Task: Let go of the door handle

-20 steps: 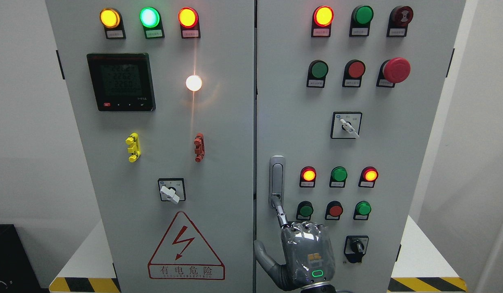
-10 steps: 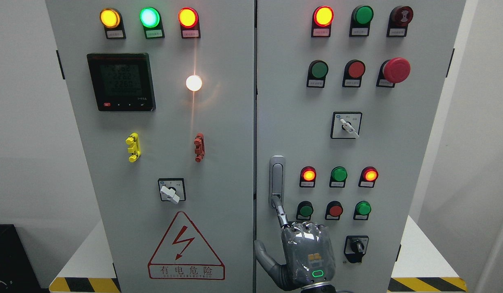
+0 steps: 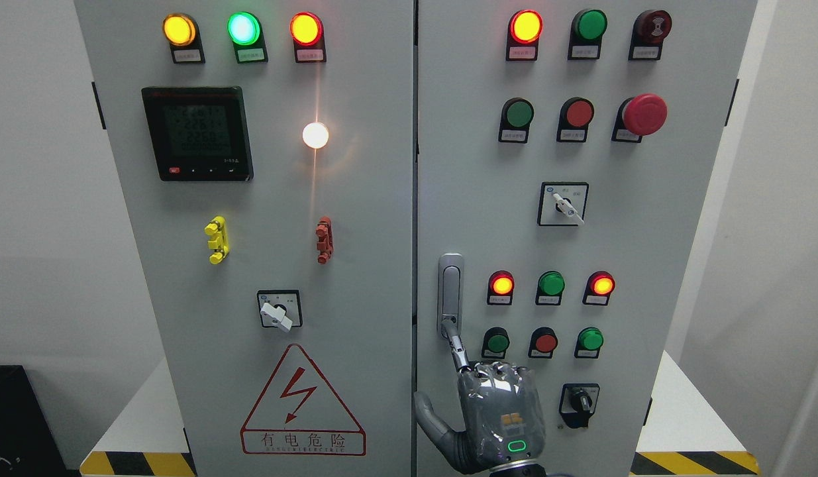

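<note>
The silver door handle [image 3: 451, 285] stands upright at the left edge of the right cabinet door [image 3: 647, 265]. My right hand [image 3: 495, 397] comes up from the bottom edge, its grey back towards the camera. Its index finger [image 3: 455, 344] is stretched up and its tip touches the handle's lower end. The other fingers are curled at the knuckles and the thumb [image 3: 427, 414] sticks out to the left. The hand grasps nothing. My left arm does not show.
Lit and unlit push buttons [image 3: 552, 283], a rotary switch [image 3: 579, 400] and a red emergency button [image 3: 644, 114] lie right of the handle. The left door [image 3: 356, 265] carries a meter [image 3: 197, 132], a selector switch [image 3: 279, 310] and a warning triangle [image 3: 303, 404]. Both doors are closed.
</note>
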